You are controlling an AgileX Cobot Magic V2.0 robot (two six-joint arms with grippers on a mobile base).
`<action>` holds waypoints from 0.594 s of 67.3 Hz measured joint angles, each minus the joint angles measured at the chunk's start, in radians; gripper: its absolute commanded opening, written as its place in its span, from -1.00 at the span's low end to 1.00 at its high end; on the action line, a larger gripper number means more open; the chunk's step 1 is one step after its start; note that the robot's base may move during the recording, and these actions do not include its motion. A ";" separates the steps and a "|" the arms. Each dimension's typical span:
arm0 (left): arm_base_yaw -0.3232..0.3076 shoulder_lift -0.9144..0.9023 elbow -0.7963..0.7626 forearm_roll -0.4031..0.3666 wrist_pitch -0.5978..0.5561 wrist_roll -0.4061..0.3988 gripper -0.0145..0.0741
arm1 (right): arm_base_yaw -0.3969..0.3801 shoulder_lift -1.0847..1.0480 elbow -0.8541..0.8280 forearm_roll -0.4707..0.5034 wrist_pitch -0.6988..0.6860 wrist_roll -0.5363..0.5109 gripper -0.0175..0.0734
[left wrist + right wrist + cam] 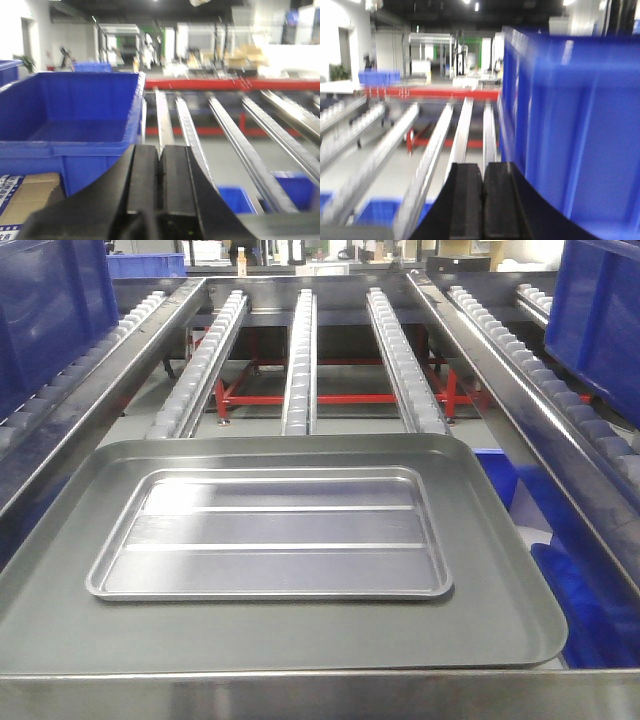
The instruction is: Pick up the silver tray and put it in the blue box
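The silver tray (270,535) lies flat and square inside a larger dull grey tray (60,640), ridges running left to right, its rim apart from the grey tray's rim on every side. The grey tray sits at the near end of the line, against a steel edge rail (320,695). Beyond it, roller rails (300,360) run away over a red frame (330,398).

A blue box (75,115) stands on the left side, open top up, with nothing showing inside it. The left gripper (160,155) hangs just to its right, at about the height of its rim, pointing level down the rails. Its two black fingers (142,175) are pressed together with nothing between them. A cardboard carton (25,195) sits low beside the box.

On the other side, the right gripper (482,172) also points straight ahead, its fingers closed flat against each other and holding nothing. Another blue crate (570,125) fills the view just to its right. That picture is smeared, so I cannot tell whether the gripper touches the crate wall.
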 measured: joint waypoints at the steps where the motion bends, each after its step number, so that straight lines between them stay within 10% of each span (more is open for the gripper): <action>1: -0.005 0.011 -0.021 0.000 0.024 0.000 -0.89 | 0.000 0.008 -0.013 0.000 0.002 0.001 -0.32; 12: -0.096 0.194 -0.241 -0.025 0.254 0.000 -0.50 | 0.034 0.142 -0.146 0.000 0.016 0.016 0.23; 23: -0.209 0.383 -0.315 -0.076 0.286 0.000 0.03 | 0.157 0.288 -0.204 0.000 0.033 0.018 0.32; 40: -0.414 0.662 -0.317 -0.167 0.211 0.000 0.00 | 0.486 0.576 -0.247 0.000 0.044 0.020 0.32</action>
